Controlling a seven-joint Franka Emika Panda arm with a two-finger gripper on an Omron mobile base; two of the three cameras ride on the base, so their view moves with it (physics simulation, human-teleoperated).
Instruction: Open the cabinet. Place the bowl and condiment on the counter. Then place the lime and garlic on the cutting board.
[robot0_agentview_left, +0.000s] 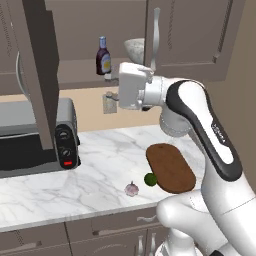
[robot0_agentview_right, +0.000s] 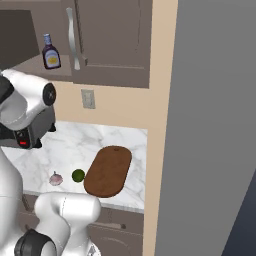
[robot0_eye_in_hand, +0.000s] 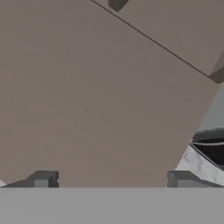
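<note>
While the gripper (robot0_eye_in_hand: 111, 178) sits wide open, holding nothing, clear of the cabinet (robot0_agentview_left: 37, 70) door, I count one condiment (robot0_agentview_left: 103, 56) and one bowl (robot0_agentview_left: 134, 48) upper middle on the shelf, one lime (robot0_agentview_left: 150, 179), one garlic (robot0_agentview_left: 131, 189), one cutting board (robot0_agentview_left: 170, 168) lower right on the counter (robot0_agentview_left: 100, 165).

1. Grey-brown cabinet (robot0_agentview_left: 200, 35).
2. White, grey-veined marble tabletop (robot0_agentview_left: 100, 165).
3. Reddish-brown cutting board (robot0_agentview_left: 170, 167).
4. Dark green lime (robot0_agentview_left: 150, 179).
5. Pinkish-white garlic (robot0_agentview_left: 131, 189).
6. Dark brown-purple condiment (robot0_agentview_left: 103, 56), blue cap, pale label.
7. Speckled grey-white bowl (robot0_agentview_left: 135, 48).
</note>
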